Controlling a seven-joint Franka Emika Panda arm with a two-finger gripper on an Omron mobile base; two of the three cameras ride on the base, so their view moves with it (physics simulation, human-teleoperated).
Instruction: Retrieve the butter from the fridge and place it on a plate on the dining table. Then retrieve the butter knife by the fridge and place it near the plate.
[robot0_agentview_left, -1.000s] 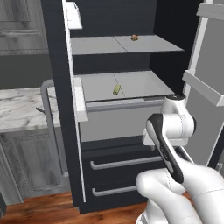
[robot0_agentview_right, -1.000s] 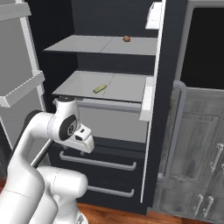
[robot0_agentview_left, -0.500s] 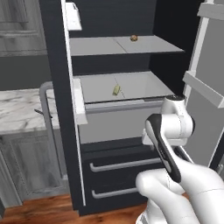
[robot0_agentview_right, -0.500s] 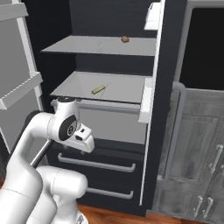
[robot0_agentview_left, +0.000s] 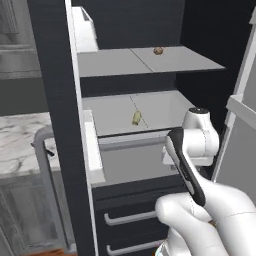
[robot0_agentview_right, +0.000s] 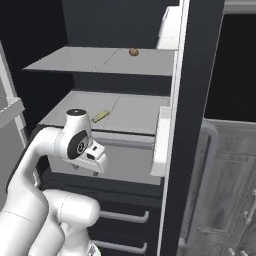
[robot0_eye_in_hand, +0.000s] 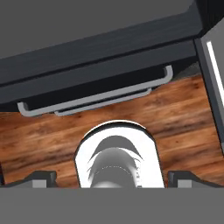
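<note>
The fridge (robot0_agentview_left: 55, 100) (robot0_agentview_right: 195, 100) stands open in front of me. The butter (robot0_agentview_left: 136, 117) (robot0_agentview_right: 101, 116), a small yellowish-green stick, lies on the lower grey shelf (robot0_agentview_left: 165, 110) near its middle. My gripper (robot0_eye_in_hand: 113, 178) hangs open and empty below that shelf's front edge, pointing down at the drawer handles (robot0_eye_in_hand: 94, 98) and the wood floor. Its hand (robot0_agentview_right: 92, 154) sits just left of the butter and lower. A small dark shape (robot0_agentview_left: 42, 149) on the marble counter behind the door handle may be the butter knife. The plate and the dining table are out of view.
A small brown round item (robot0_agentview_left: 159, 51) (robot0_agentview_right: 133, 51) rests on the upper shelf. Two drawers (robot0_agentview_left: 125, 217) (robot0_agentview_right: 125, 217) sit under the shelves. The open doors flank me, with a marble counter (robot0_agentview_left: 20, 145) on the left and grey cabinets (robot0_agentview_right: 230, 190) on the right.
The whole picture has grown: the base has driven closer to the fridge. The arm holds the same pose and the gripper stays open.
</note>
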